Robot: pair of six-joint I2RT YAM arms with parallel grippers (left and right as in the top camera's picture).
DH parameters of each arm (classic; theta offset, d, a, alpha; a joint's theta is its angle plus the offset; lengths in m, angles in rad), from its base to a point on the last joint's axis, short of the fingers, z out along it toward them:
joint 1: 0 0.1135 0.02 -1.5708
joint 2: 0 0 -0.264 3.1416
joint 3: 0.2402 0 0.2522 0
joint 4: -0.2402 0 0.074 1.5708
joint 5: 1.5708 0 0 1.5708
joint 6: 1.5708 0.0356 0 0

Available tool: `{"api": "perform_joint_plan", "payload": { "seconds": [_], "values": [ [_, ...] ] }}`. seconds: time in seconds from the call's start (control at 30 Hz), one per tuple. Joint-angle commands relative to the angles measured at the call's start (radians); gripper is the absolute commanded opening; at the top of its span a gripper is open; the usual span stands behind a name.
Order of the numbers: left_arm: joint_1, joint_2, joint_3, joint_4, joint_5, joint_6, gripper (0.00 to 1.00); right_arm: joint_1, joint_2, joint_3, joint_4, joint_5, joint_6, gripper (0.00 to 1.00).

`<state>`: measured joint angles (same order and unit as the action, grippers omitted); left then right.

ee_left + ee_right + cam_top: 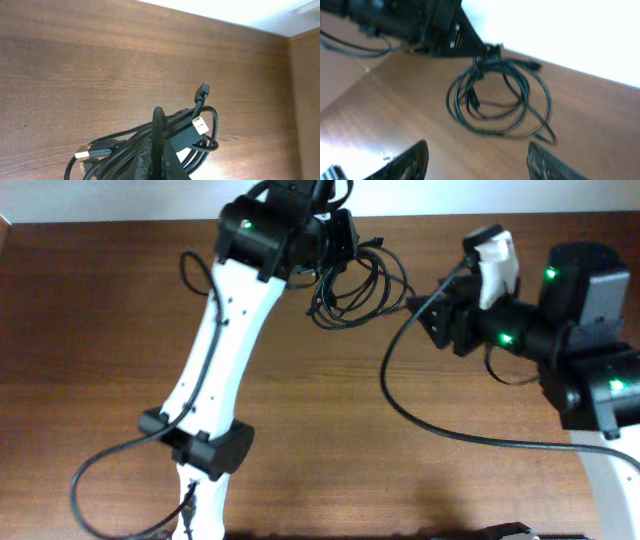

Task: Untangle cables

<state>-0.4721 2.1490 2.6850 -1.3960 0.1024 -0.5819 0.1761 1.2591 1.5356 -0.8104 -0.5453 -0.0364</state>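
Note:
The cables [350, 292] are a loose coil of thin black cords at the back middle of the wooden table. My left gripper [340, 242] is shut on the bundle at the coil's upper left, and in the left wrist view its closed fingers [159, 150] are wrapped by cords, with a gold-tipped plug [201, 125] and a flat silver plug [82, 152] sticking out. My right gripper [422, 308] stands open just right of the coil, pointing at it. In the right wrist view the coil [495, 100] lies ahead of the spread fingertips [420, 152], untouched, and the left gripper [447, 35] holds its far end.
A thick black arm cable [400, 395] loops over the table from the right arm. Another arm cable [95, 470] curls at the front left. The left arm's white link [215, 360] crosses the middle left. The table's back edge [120, 222] meets a white wall.

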Motion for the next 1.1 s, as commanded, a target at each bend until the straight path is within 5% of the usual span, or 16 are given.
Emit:
{"api": "perform_joint_plan", "payload": {
  "seconds": [0.0,0.1,0.47,0.5,0.53,0.63,0.7,0.83,0.9,0.97,1.07],
  "values": [
    [0.000,-0.200,0.053,0.014,-0.018,0.039,0.00,0.042,0.069,0.007,0.054,-0.032,0.036,0.63],
    [0.000,-0.354,0.053,0.013,-0.136,0.038,0.00,0.042,0.115,0.007,0.180,-0.262,0.053,0.62],
    [0.000,-0.364,0.052,-0.012,-0.154,0.038,0.00,0.245,0.118,0.008,0.359,-0.283,0.121,0.63],
    [0.000,-0.364,0.052,-0.011,-0.151,0.037,0.00,0.263,0.122,0.007,0.376,-0.274,0.126,0.52],
    [0.000,-0.364,0.052,-0.013,-0.151,0.037,0.00,0.289,0.132,0.007,0.377,-0.209,0.127,0.04],
    [0.000,-0.364,0.053,-0.035,-0.166,0.039,0.00,0.306,0.155,0.007,0.357,-0.081,0.128,0.04],
    [0.050,-0.373,0.053,-0.105,-0.320,0.038,0.00,0.207,0.148,0.007,0.274,0.007,0.131,0.04],
    [0.425,-0.422,0.053,-0.217,-0.328,0.038,0.00,-0.360,0.107,0.007,0.070,0.005,0.130,0.04],
    [0.491,-0.422,0.053,-0.226,-0.322,0.037,0.00,-0.499,0.104,0.008,0.049,-0.022,0.130,0.04],
    [0.485,-0.419,0.053,-0.216,-0.249,0.038,0.00,-0.459,0.101,0.008,0.028,-0.052,0.123,0.04],
    [0.419,-0.415,0.053,-0.190,-0.238,0.039,0.00,-0.193,0.099,0.008,0.026,-0.044,0.124,0.04]
  ]
}}
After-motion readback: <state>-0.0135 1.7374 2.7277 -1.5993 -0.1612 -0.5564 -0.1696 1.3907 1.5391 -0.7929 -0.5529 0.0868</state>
